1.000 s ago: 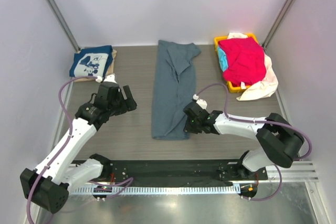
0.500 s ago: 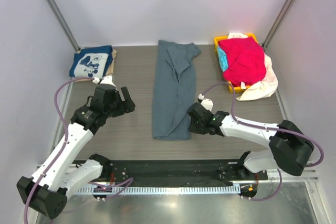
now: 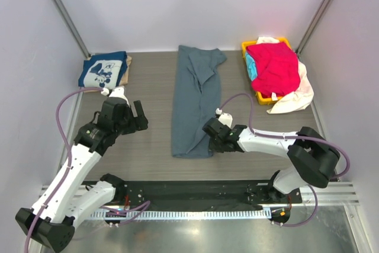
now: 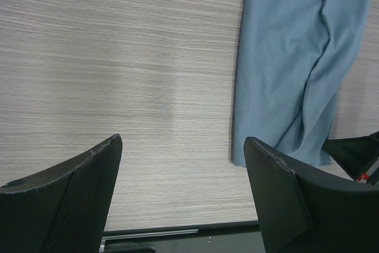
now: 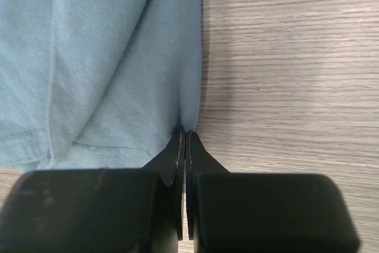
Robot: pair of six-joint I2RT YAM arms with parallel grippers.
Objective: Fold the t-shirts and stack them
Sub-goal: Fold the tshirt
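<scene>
The right tool [image 5: 185,137] has moved back left and now pinches the blue-grey t-shirt [image 3: 195,99] at its near right corner, ready to fold; the left tool [image 3: 141,117] waits spread.

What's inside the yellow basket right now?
A red tee lies on top, a turquoise tee peeks out at its left, and a cream tee spills over the rim. The basket's floor and anything deeper are covered.
</scene>
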